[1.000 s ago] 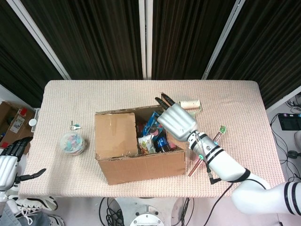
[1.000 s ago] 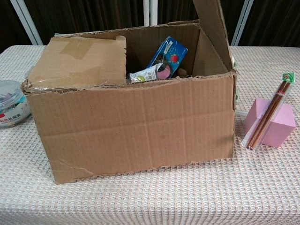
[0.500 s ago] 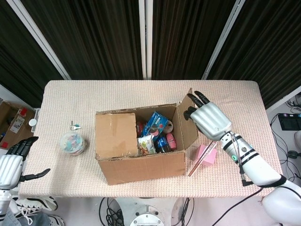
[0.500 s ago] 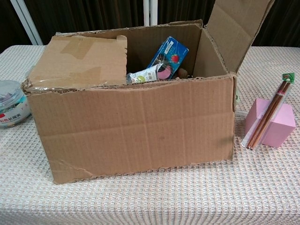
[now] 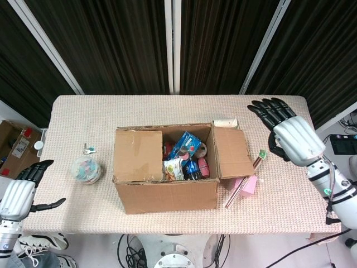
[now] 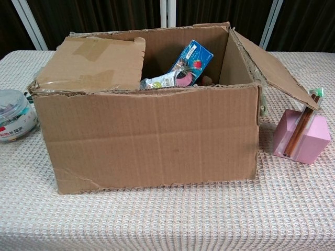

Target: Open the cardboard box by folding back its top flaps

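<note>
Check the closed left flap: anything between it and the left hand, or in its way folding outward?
The plastic jar is between the left hand and the left flap. The plastic jar stands beside the cardboard box on that side, so the flap may touch it folding down.

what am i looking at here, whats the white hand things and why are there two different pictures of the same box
The white things are the two mechanical hands of a robot with two arms, steered remotely by a person. Both pictures come from the robot's own cameras: the head view looks down on the table, the chest view looks at the box from the front.

On the cloth-covered table stands a cardboard box with snack packets inside. Its right flap is folded outward, over a pink box with chopsticks. Its left flap lies flat over the opening. A small jar stands to the left.

The right hand hangs open beside the box; the left hand is open off the table's edge. Neither holds anything.
</note>
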